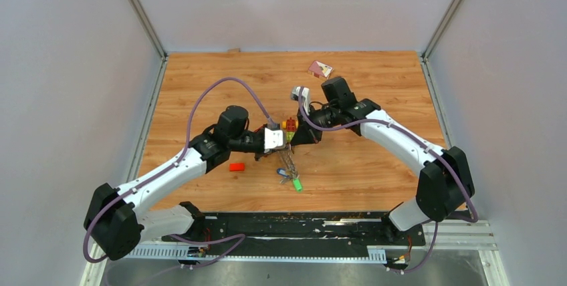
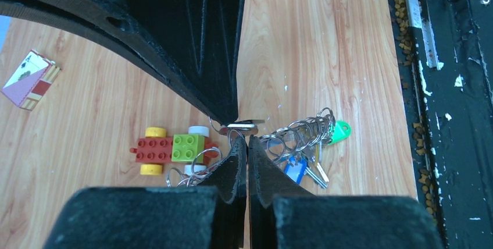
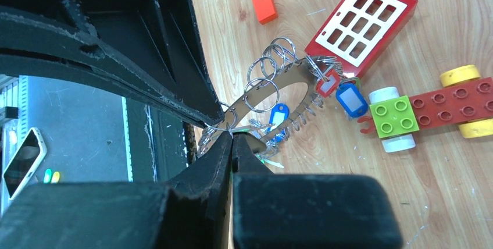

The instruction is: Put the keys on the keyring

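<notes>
Wooden table [image 1: 374, 166], toy car [image 2: 174, 149] beside keyring [image 3: 289, 73], red brick [image 1: 237, 166] apart

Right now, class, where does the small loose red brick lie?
In the top view, the red brick lies left of centre on the wooden table, just on the near side of the left arm, left of the keys.

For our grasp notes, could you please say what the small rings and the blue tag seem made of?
The small rings: thin bright silver wire with glints, likely polished metal. The blue tag: smooth, evenly coloured, pale window, probably glossy plastic.
</notes>
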`<state>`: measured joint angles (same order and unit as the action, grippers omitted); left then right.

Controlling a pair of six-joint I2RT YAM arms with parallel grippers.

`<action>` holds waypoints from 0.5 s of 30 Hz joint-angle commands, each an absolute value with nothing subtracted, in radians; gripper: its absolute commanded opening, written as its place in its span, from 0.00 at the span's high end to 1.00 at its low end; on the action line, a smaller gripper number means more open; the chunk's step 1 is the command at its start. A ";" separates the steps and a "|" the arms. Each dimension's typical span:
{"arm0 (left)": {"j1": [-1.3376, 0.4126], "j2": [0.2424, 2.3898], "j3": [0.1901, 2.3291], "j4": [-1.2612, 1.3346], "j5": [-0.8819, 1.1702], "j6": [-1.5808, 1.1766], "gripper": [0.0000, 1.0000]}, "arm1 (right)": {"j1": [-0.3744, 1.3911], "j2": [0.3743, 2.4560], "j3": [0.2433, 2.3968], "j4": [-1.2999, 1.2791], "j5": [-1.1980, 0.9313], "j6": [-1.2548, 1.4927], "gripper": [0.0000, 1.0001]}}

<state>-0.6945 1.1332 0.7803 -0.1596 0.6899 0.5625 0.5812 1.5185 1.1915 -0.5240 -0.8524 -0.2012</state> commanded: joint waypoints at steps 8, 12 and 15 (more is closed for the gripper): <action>-0.694 1.067 0.781 -0.041 0.812 0.496 1.00 | 0.519 1.433 1.146 -0.463 -0.749 -0.311 1.00; -0.690 1.068 0.776 -0.030 0.809 0.486 1.00 | 0.515 1.427 1.142 -0.462 -0.757 -0.314 1.00; -0.684 1.069 0.776 -0.022 0.801 0.477 1.00 | 0.513 1.419 1.141 -0.468 -0.774 -0.329 1.00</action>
<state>-0.6930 1.0920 0.7746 -0.1005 0.7773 0.5095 0.5144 1.4681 1.1412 -0.4976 -0.7574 -0.2943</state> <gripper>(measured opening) 0.006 0.011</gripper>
